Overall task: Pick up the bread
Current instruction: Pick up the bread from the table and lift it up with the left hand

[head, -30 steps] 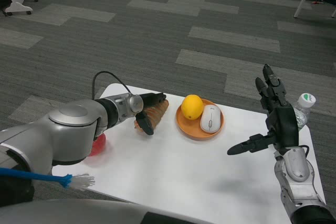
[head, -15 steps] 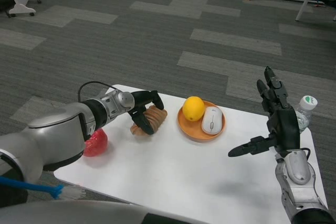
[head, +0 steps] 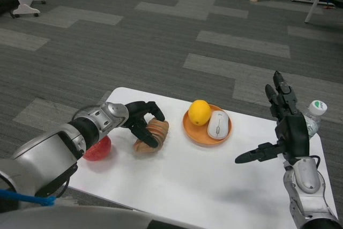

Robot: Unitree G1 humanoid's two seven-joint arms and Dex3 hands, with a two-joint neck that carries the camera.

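The bread (head: 154,135), a brown ridged loaf, lies at the left of the white table (head: 203,175), just left of the orange plate. My left hand (head: 139,121) reaches in from the left and grips the loaf, fingers curled over its top and near side. The loaf's middle left side is hidden under those fingers, and I cannot tell whether it is off the table. My right hand (head: 285,127) is held up over the table's right side, fingers spread, holding nothing.
An orange plate (head: 188,128) carries an orange fruit (head: 199,112) and a white computer mouse (head: 216,124). A red object (head: 97,149) sits by my left forearm. A clear bottle (head: 313,114) stands at the far right edge. A blue brush (head: 24,197) shows bottom left.
My left forearm has dropped lower and the loaf has shifted with the hand toward me, away from the plate's level. The view has also tilted a little. The right hand stays put.
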